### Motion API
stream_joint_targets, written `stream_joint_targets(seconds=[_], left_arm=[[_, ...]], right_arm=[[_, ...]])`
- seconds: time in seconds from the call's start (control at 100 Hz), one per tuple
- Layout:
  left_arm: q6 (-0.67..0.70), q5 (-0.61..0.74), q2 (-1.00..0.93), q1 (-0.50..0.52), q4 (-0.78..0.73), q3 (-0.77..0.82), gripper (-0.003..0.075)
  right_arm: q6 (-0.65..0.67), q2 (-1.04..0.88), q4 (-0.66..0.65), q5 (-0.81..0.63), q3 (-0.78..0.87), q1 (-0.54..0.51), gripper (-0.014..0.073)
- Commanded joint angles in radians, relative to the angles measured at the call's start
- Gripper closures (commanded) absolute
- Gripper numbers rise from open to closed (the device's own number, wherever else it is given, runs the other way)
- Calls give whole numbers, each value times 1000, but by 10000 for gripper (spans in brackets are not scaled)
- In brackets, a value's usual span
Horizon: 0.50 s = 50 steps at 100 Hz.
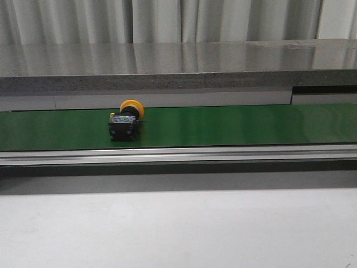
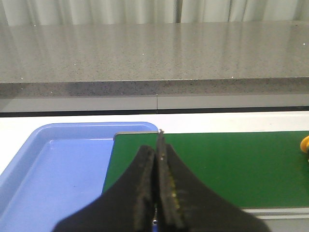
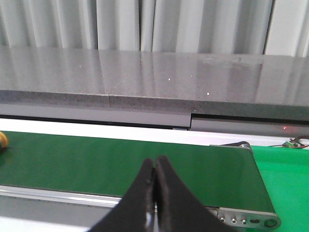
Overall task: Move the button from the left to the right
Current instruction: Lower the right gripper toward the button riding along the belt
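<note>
Front view: nearest the camera, a bare pale counter, then an aluminium rail, then the green conveyor belt running edge to edge. Found on the belt, left of centre: the button, lying on its side, black body toward the near rail, yellow-orange cap toward the far grey ledge, so long axis across the belt rather than along it. No arm or gripper visible here.

Left wrist view: closest to the lens, the left gripper, fingers pressed together, nothing between them. Beyond the tips, the belt's left end and a blue tray just beside it. Only a sliver of the orange cap caught at the frame edge, well apart from the tips and off toward the belt's middle.

Right wrist view: closest again, the right gripper, likewise closed and empty, aimed over the belt near its right end. A yellow trace at the frame edge, probably the cap, well apart.

Chose the right arm, despite the button's place left of centre; jaws to be opened first, then brought sideways along the belt.
</note>
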<state>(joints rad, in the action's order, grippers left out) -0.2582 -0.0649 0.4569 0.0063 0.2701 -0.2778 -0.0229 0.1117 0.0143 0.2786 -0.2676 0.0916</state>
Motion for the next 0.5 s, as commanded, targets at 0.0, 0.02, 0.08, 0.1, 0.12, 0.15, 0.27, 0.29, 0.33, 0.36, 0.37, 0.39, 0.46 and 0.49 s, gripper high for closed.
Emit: stream_joint_targets(seconds=[0.0, 0.02, 0.08, 0.1, 0.12, 0.15, 0.27, 0.29, 0.33, 0.36, 0.37, 0.39, 0.46, 0.49], left_arm=[[1, 82, 3, -5, 10, -31, 741], [1, 82, 3, -5, 10, -31, 741], [1, 82, 3, -5, 10, -31, 741], [1, 82, 3, -5, 10, -31, 741], [1, 82, 3, -5, 10, -31, 741], [1, 82, 3, -5, 10, -31, 741], [1, 82, 3, -5, 10, -31, 741], [1, 82, 3, -5, 10, -31, 741], [1, 82, 3, -5, 10, -31, 741], [1, 82, 3, -5, 10, -31, 741], [1, 82, 3, -5, 10, -31, 741], [1, 82, 3, -5, 10, -31, 741], [1, 82, 3, -5, 10, -31, 741], [1, 82, 3, -5, 10, -31, 741]], right_arm=[[-1, 104, 1, 22, -125, -3, 660], [-1, 128, 1, 45, -149, -3, 660], [-1, 197, 6, 121, -212, -3, 660], [-1, 223, 8, 149, -236, -3, 660], [-1, 250, 10, 167, -261, -3, 660], [-1, 285, 13, 214, -292, -3, 660], [-1, 426, 19, 337, -409, -3, 660], [-1, 448, 20, 349, -426, -3, 660], [-1, 489, 22, 366, -453, -3, 660], [-1, 514, 22, 371, -468, -3, 660], [-1, 520, 22, 371, -474, -3, 660], [-1, 537, 23, 372, -480, -3, 660], [-1, 583, 27, 369, -498, -3, 660], [-1, 601, 28, 363, -501, -3, 660]])
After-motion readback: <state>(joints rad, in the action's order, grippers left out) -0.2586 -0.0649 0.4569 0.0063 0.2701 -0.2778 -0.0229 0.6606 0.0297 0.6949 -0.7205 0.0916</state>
